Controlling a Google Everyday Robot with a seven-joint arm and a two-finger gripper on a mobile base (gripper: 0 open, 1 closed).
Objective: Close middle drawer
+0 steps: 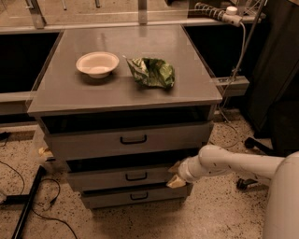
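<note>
The middle drawer (117, 178) is a grey front of medium height with a small dark handle (136, 177) at its centre. It stands a little way out of the cabinet, with a dark gap above it. My gripper (174, 175) is at the right end of that drawer front, at the end of my white arm (233, 164), which reaches in from the right. The top drawer (126, 139), with the taller front and larger black handle, also stands slightly out. The bottom drawer (133, 197) is the shortest front below.
On the grey cabinet top (60, 88) sit a white bowl (97, 64) and a crumpled green bag (152, 72). A power strip (219, 13) and cables hang at the back right. Black cables (28, 196) lie on the speckled floor at the left.
</note>
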